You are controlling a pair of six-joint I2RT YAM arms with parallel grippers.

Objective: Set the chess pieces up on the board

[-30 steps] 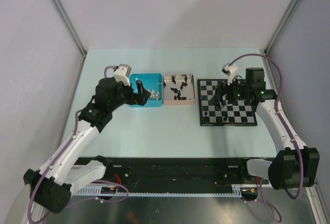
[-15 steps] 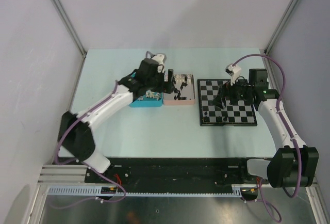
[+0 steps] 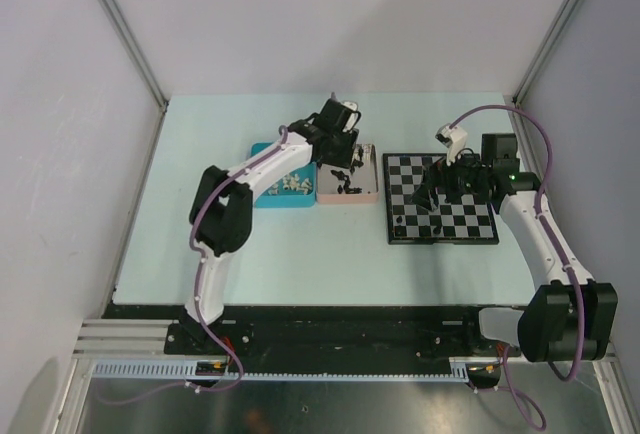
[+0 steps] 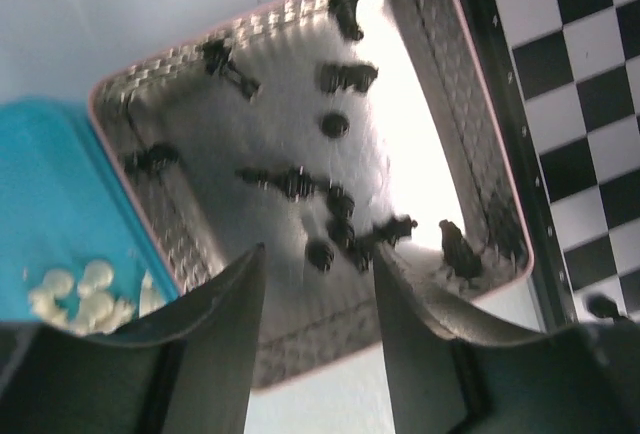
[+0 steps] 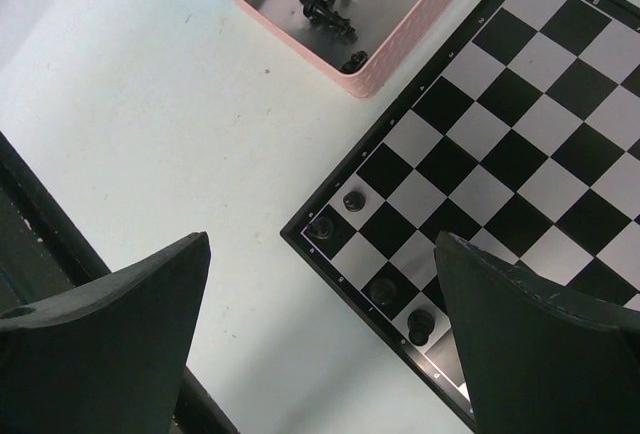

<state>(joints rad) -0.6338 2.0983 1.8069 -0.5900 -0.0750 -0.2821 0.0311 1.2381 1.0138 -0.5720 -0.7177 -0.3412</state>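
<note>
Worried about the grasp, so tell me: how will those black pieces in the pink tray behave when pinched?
Probably light: the black pieces look tiny beside the fingers. Several lie toppled in the tray, so they likely tip and roll easily.

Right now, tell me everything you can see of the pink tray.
The pink tray is square and shallow, with rounded corners, pink plastic-looking walls and a shiny, smooth floor. It sits flat on the table between the blue tray and the board, close to both. Black chess pieces lie scattered inside, several tipped over. The left hand hovers above it, open and empty.
</note>
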